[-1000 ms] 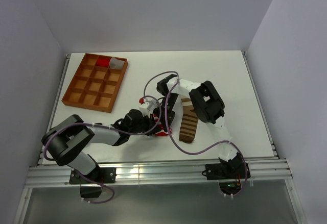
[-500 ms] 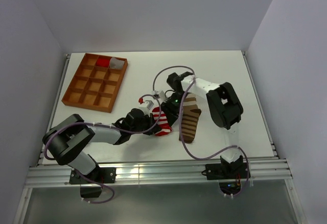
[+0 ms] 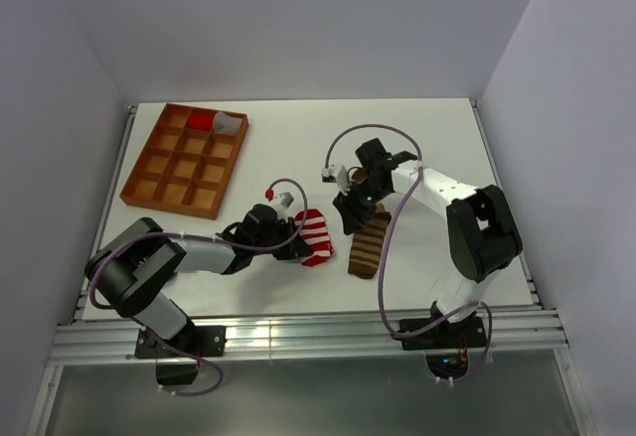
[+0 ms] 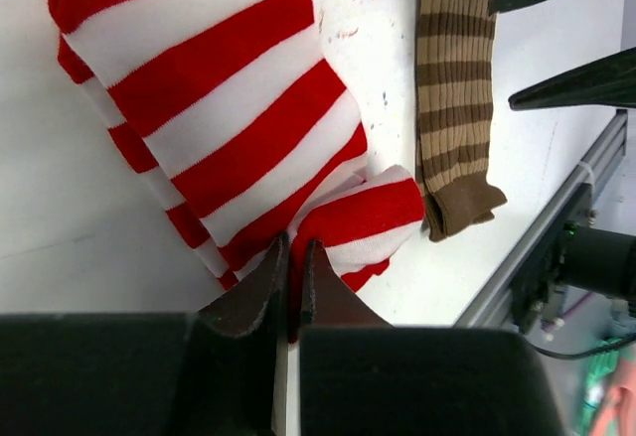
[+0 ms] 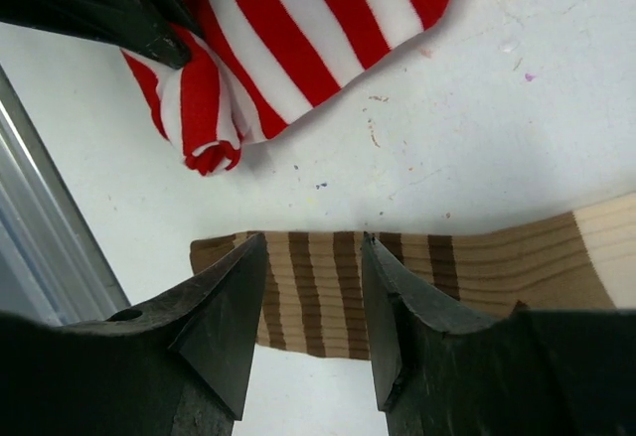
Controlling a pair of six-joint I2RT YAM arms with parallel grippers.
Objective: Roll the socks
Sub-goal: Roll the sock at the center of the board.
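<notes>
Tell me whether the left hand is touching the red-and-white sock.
Touching. The left wrist view shows the left hand pinched shut on a fold of the red-and-white sock, with fabric bunched right at its tips.

Left gripper (image 4: 291,257) pinched tight, low; right gripper (image 5: 310,247) parted, pointing down.

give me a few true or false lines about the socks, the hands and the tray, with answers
1. The left hand pinches a fold of the red-and-white sock. True.
2. The right hand is shut on the brown sock. False: it is open, just above that sock.
3. The brown sock lies unrolled. True.
4. Both socks sit in the tray. False: both lie on the table, outside the tray.
5. From above, the red-and-white sock is to the right of the brown one. False: it is to the left.
</notes>
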